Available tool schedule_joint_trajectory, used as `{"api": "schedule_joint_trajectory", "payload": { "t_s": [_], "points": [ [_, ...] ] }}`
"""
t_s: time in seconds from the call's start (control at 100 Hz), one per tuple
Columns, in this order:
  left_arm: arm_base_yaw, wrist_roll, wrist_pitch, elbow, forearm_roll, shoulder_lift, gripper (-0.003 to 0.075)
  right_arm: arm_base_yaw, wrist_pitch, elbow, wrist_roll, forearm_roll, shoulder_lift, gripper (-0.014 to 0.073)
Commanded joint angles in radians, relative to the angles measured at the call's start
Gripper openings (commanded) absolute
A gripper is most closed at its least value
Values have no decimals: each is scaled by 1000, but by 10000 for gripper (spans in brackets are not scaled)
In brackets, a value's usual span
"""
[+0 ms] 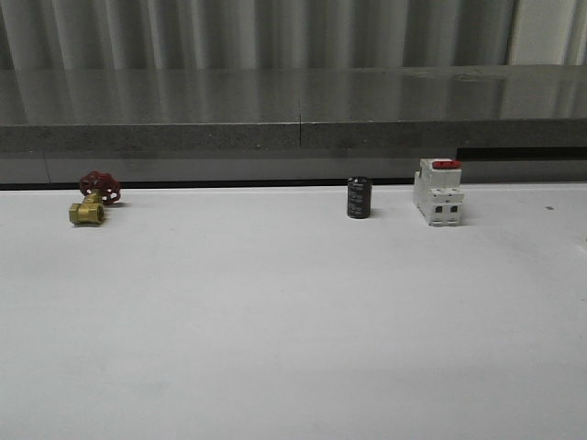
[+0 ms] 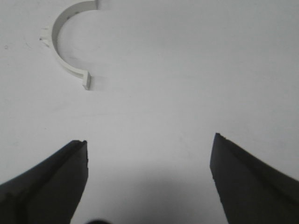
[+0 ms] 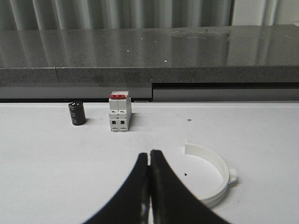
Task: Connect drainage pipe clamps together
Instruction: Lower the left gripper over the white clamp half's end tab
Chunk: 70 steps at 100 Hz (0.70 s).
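One white half-ring drainage pipe clamp lies flat on the white table in the left wrist view, well ahead of my left gripper and off to one side. That gripper is open, with bare table between its dark fingers. The other white clamp arc lies on the table in the right wrist view, just beside my right gripper, with its outer lug pointing away from the fingers. The right gripper is shut, its fingers pressed together on nothing.
Along the table's far edge stand a brass valve with a red handwheel, a small black cylinder and a white boxy switch with a red top. A grey ledge runs behind them.
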Motion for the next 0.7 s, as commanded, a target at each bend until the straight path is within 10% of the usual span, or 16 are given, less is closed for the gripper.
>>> {"api": "schedule_joint_trajectory", "payload": {
  "t_s": [0.0,0.69],
  "points": [
    [45,13,-111,-65,8,80,538,2,-83,-17,-10,-3,-19,-67],
    [317,346,-101,-487,-91,845,538,2,-83,-17,-10,-3,-19,-67]
  ]
}}
